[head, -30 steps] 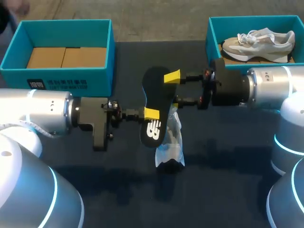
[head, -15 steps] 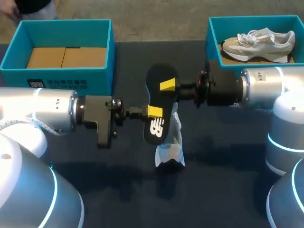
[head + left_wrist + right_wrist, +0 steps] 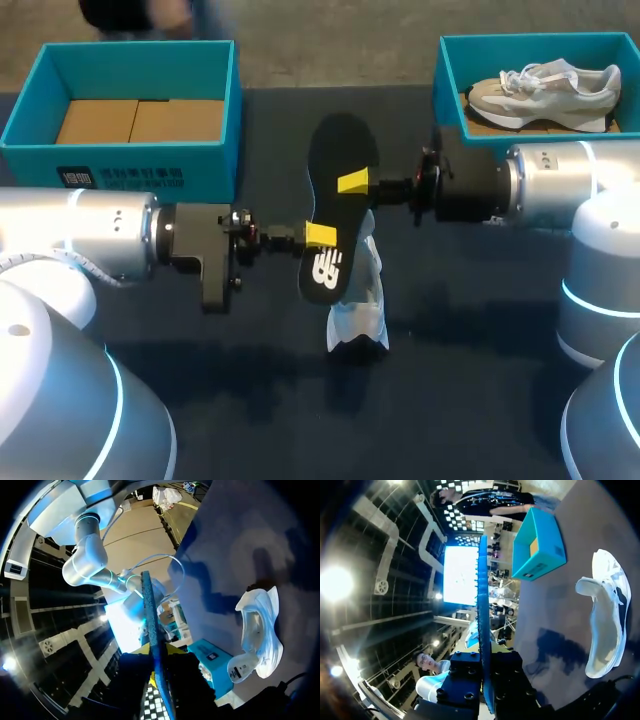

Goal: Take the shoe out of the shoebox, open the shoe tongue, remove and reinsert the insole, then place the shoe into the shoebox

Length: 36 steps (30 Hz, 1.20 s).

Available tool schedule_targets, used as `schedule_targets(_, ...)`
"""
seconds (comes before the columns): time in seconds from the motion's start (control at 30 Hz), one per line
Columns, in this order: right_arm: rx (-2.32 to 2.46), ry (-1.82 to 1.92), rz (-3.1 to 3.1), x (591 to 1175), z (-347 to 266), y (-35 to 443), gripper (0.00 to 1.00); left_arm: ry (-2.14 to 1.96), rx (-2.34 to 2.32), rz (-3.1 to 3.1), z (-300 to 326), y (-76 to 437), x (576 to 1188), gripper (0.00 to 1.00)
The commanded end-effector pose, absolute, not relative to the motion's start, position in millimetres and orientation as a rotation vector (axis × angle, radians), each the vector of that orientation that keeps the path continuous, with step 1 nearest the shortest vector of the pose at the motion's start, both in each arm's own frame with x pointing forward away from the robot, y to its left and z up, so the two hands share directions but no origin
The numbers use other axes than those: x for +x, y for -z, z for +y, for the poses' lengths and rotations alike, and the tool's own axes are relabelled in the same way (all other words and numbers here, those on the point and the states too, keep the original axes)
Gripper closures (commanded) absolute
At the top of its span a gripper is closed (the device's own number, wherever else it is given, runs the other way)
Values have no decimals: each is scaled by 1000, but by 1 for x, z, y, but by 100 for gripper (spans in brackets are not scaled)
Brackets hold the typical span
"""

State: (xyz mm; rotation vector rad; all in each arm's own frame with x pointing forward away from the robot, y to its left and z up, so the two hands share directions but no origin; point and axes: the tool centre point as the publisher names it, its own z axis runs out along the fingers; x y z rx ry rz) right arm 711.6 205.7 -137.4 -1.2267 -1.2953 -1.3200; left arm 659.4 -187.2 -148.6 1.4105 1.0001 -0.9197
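Insole (image 3: 336,208), black, hangs flat above the dark worktop (image 3: 480,330) near its middle, held between the two arms. The left end effector (image 3: 320,236) is clamped on the edge at its own side, close to the printed heel, with one yellow tip lying on top. The right end effector (image 3: 352,182) is clamped on the opposite edge, nearer the toe. Each wrist view shows the insole edge-on, pinched between that arm's fingers.

Directly under the insole a white shoe (image 3: 358,305) rests on the worktop. From above the insole covers its far part, and only its right side and near end show beside the insole and past the heel. In the wrist views the shoe sits apart from both end effectors, its mouth spread and its pale inside showing.

The left shoebox (image 3: 130,160), teal and open, stands at the far left corner and holds brown cardboard (image 3: 140,120). The right shoebox (image 3: 445,70), also teal and open, stands at the far right. A pale sneaker (image 3: 545,92) lies on its side in it, and the right arm crosses in front of its near wall.
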Motion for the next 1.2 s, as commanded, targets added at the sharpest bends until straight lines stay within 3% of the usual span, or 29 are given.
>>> schedule_targets(0.03, -1231, 1318, -1291, 715, 206, 143, 100, 914, 1424, 1023, -179, 146, 656, 0)
schedule_targets(1.2, -1279, 1295, -1256, 723, 212, 186, 100, 668, 2041, 1469, -131, 99, 693, 0)
